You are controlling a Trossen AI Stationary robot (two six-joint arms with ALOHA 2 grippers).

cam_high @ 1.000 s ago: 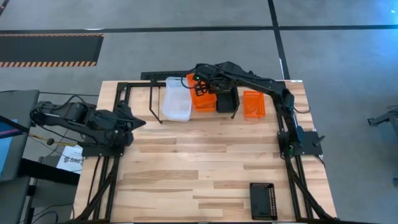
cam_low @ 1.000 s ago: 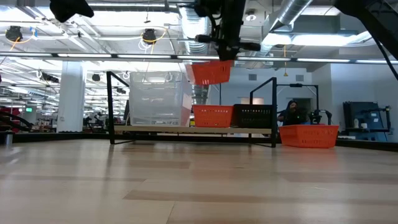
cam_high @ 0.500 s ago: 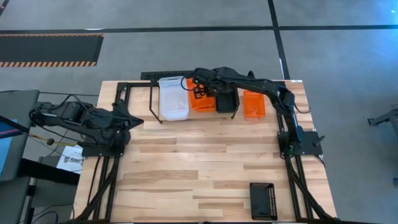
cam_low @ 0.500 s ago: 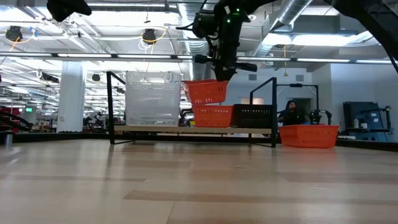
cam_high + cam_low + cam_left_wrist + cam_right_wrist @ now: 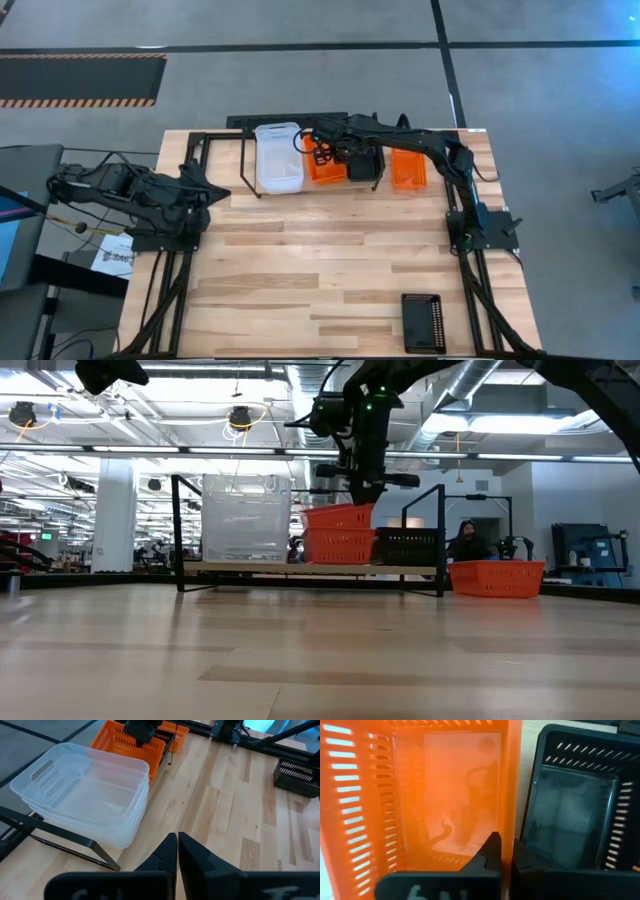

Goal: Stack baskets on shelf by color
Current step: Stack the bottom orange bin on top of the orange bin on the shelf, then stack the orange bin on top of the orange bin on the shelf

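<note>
On the shelf (image 5: 245,150) at the table's far edge, a stack of clear baskets (image 5: 279,158) stands at the left. An orange basket (image 5: 338,517) sits on a second orange one (image 5: 340,546) in the middle, and a black basket (image 5: 365,160) stands at the right. My right gripper (image 5: 320,150) is above the orange stack, shut on the upper orange basket (image 5: 445,795). A third orange basket (image 5: 407,168) rests on the table to the right of the shelf. My left gripper (image 5: 177,845) is shut and waits at the table's left edge. My right gripper holds the upper orange basket by the top edge of its side wall (image 5: 511,827) next to the black basket (image 5: 575,805). One finger (image 5: 490,851) is inside and the other (image 5: 522,861) outside. The fingers point down from above. The basket is slightly tilted, resting on the lower orange basket.
A lone black basket (image 5: 423,322) lies near the table's near right corner. The shelf's black wire uprights (image 5: 178,530) stand at its ends. The wooden tabletop (image 5: 320,260) stretches between the shelf and the near edge.
My right gripper has come down toward the shelf, carrying the orange basket. The basket hung clear and slightly tilted above the shelf a second ago. It now touches the lower orange basket, still slightly tilted.
</note>
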